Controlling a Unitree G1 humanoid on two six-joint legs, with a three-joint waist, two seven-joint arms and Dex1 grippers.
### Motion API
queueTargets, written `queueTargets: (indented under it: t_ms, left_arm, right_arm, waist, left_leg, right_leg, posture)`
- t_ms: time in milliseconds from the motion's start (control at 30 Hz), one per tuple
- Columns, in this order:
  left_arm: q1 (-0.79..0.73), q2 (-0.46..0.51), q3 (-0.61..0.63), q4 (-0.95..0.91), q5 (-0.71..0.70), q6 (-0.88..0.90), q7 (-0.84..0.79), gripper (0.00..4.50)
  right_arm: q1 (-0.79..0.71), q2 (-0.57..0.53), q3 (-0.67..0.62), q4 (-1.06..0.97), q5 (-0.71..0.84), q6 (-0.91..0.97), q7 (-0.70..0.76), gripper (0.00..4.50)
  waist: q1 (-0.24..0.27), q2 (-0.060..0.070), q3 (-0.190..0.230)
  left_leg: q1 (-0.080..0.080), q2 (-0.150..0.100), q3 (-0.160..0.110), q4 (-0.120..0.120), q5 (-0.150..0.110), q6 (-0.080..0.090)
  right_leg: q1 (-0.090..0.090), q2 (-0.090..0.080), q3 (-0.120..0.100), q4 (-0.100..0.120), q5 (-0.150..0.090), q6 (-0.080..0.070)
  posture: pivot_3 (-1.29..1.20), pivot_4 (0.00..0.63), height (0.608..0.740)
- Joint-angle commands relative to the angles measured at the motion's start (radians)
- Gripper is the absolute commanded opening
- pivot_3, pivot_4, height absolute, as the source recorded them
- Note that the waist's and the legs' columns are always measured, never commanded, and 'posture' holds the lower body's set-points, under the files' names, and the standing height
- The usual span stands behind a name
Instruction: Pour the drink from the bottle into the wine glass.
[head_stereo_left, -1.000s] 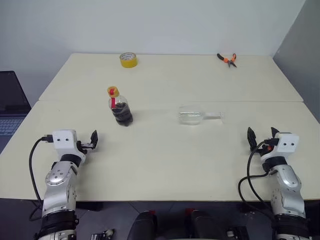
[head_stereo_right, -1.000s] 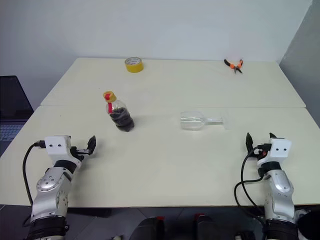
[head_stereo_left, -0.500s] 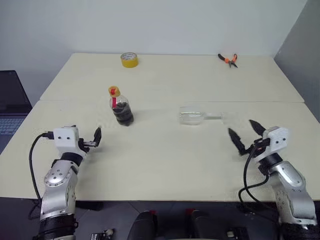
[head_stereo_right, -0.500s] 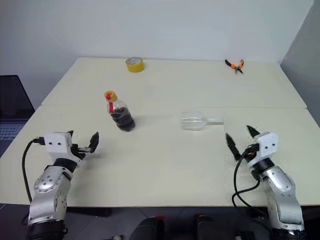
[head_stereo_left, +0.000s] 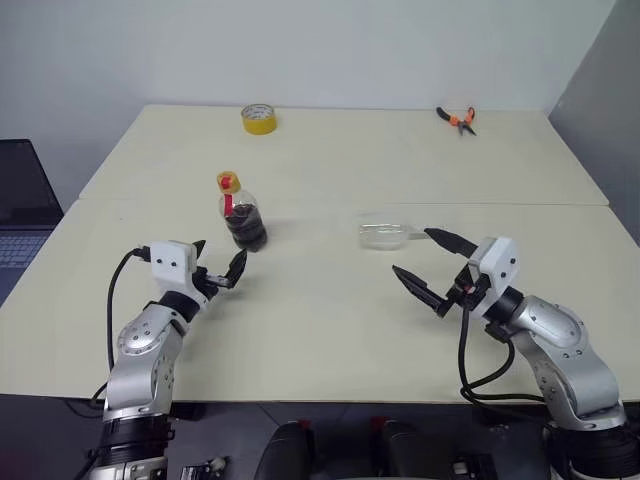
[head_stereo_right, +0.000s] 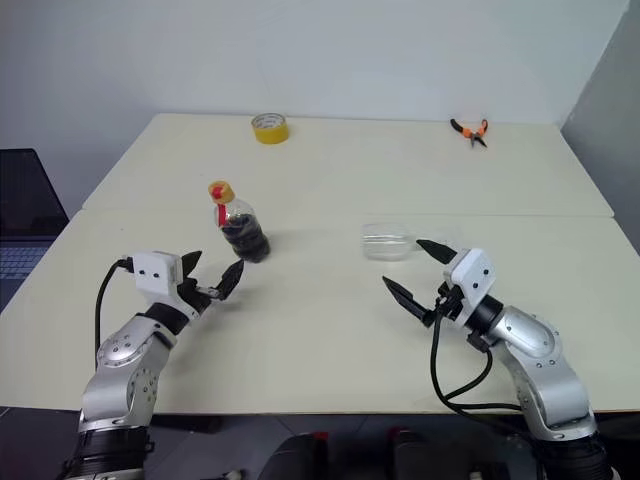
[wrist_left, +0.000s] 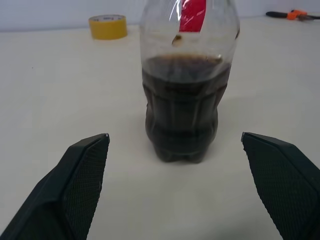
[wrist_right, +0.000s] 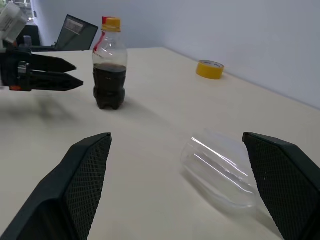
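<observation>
The left gripper (head_stereo_left: 222, 273) was spread wide, just short of the bottle (head_stereo_left: 241, 212), which stood upright on the cream counter (head_stereo_left: 330, 310) with dark drink (wrist_left: 181, 107) filling its lower half. The right gripper (head_stereo_left: 432, 268) was also spread wide and empty, near the wine glass (head_stereo_left: 385, 233), which lay on its side mid-counter. Yellow tape (head_stereo_left: 257, 118) and orange pliers (head_stereo_left: 455, 119) sat at the far edge.

**Bottle upright, glass on its side**

We see the small clear plastic bottle (head_stereo_left: 241, 213) with a yellow cap and red neck label standing upright, its ribbed lower body holding dark brown drink (wrist_left: 181, 107) (roughly half full). Well apart lies the clear wine glass (head_stereo_left: 383, 233), tipped over.
</observation>
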Motion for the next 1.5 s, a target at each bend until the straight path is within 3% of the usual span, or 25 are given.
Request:
queueTargets:
  t_ms: [33,867,1200,1333,1500]
  left_arm:
    - [-0.042,-0.008,-0.014,0.007,0.023,-0.032,0.015,4.49]
    - [-0.345,-0.097,-0.064,0.460,0.129,-0.256,0.067,4.49]
    - [-0.400,-0.105,-0.062,0.552,0.128,-0.308,0.054,4.49]
    - [-0.408,-0.106,-0.058,0.568,0.128,-0.319,0.056,3.28]
    - [-0.416,-0.104,-0.057,0.587,0.128,-0.335,0.055,2.28]
  right_arm:
    - [-0.009,0.004,-0.007,-0.030,0.007,-0.003,0.003,4.50]
    - [-0.080,0.049,0.015,-0.011,0.012,0.018,0.019,4.50]
    - [-0.082,0.056,0.014,-0.013,0.004,0.023,0.014,4.50]
    - [-0.078,0.058,0.015,-0.016,0.002,0.024,0.011,4.50]
    - [-0.077,0.061,0.016,-0.020,0.001,0.025,0.009,4.50]
  waist:
    - [0.000,-0.001,0.001]
    - [0.002,-0.005,0.003]
    - [0.006,-0.005,0.003]
    - [0.007,-0.005,0.003]
    - [0.006,-0.005,0.003]
  left_leg:
    - [0.000,0.000,0.000,0.000,0.000,0.000]
    - [0.000,0.000,-0.001,0.000,0.000,0.000]
    - [0.000,0.000,-0.001,0.001,0.000,0.000]
    - [0.000,0.000,-0.001,0.001,0.000,0.000]
    - [0.000,0.000,-0.001,0.001,0.000,0.000]
  right_leg:
    - [0.000,0.000,0.000,0.000,0.000,0.000]
    - [0.000,0.000,-0.002,0.001,0.000,0.000]
    - [0.000,0.000,-0.002,0.001,0.000,0.000]
    - [0.000,0.000,-0.002,0.001,0.000,0.000]
    - [0.000,0.000,-0.002,0.001,0.000,0.000]
  posture:
    - [0.00,0.150,0.740]
    - [0.00,0.150,0.740]
    - [0.00,0.150,0.740]
    - [0.00,0.150,0.740]
    - [0.00,0.150,0.740]
